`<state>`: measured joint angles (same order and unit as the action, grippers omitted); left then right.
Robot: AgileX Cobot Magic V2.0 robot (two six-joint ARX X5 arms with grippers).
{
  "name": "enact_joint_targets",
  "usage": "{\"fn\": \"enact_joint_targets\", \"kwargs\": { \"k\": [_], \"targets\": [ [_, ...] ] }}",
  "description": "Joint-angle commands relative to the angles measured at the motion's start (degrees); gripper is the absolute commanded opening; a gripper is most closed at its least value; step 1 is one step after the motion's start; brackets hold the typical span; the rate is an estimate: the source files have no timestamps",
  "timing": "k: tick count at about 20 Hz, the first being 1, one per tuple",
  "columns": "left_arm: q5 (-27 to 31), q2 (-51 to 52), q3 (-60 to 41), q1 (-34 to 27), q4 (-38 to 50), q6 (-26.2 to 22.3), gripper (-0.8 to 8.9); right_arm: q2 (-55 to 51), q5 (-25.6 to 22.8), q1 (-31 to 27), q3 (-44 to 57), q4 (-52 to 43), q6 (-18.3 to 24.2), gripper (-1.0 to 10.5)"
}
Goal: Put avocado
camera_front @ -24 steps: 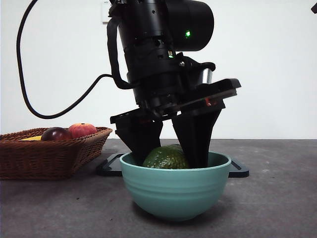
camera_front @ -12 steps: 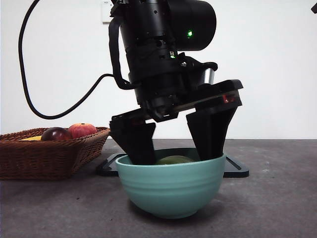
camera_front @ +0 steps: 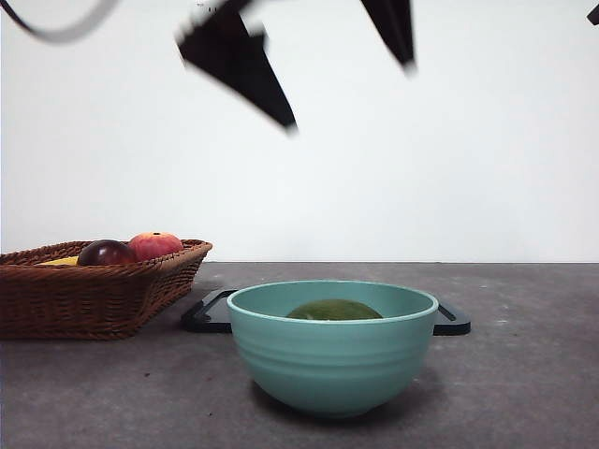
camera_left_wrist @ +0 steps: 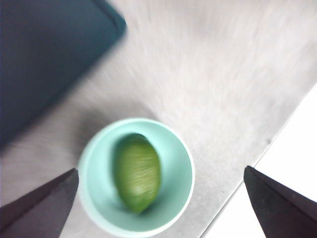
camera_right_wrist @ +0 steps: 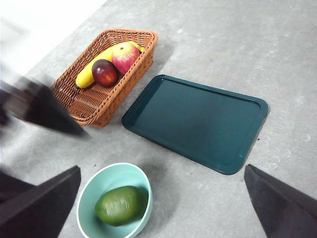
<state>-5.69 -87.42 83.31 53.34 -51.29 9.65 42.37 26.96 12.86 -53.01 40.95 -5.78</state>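
Avocado lying inside teal bowl, free of both grippers. Left gripper high above bowl, blurred, jaws spread wide and empty. Right gripper also high, jaws apart, holding nothing. Wicker basket with fruit beside dark tray.

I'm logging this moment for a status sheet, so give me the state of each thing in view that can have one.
avocado: lying loose in the bowl, not held
bowl: upright on the table, holding only the avocado
tray: flat on the table, nothing on it
basket: upright, holding a banana and two round fruits
left gripper: open, high above the bowl
right gripper: open, holding nothing
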Motion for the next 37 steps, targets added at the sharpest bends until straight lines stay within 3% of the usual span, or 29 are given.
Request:
{"fn": "enact_joint_targets", "kwargs": {
  "k": [1, 7, 18, 22, 25, 31, 37],
  "targets": [
    [2.29, 6.16, 1.25, 0.39, -2.23, -1.42, 5.3, 0.22, 0.04, 0.31, -1.09, -0.22, 0.44, 5.3],
    [10.56, 23.19, 0.44, 0.24, -7.74, -4.48, 5.3, 0.24, 0.04, 0.31, -1.09, -0.2, 0.48, 5.3],
    [13.55, 50.23, -22.27, 0.26, -4.81, 2.27, 5.22, 0.24, 0.04, 0.31, -1.09, 0.72, 0.42, 5.3],
    [13.55, 59.39, -26.18, 0.26, -4.83, 1.7, 5.22, 0.81, 0.0, 1.09, -1.09, 0.81, 0.44, 5.3],
    [13.55, 62.93, -26.16, 0.26, -4.33, 1.38, 5.22, 4.07, -0.11, 6.47, -1.09, 0.55, -1.51, 5.3],
    [13.55, 64.11, -26.14, 0.26, -4.39, 0.9, 5.22, 18.03, -10.75, 22.69, -3.43, -1.49, -7.13, 5.2],
    [13.55, 64.11, -26.14, 0.26, -4.39, 0.9, 5.22, 33.7, -15.63, 27.12, -10.03, 7.54, -7.54, 5.2]
  ]
}}
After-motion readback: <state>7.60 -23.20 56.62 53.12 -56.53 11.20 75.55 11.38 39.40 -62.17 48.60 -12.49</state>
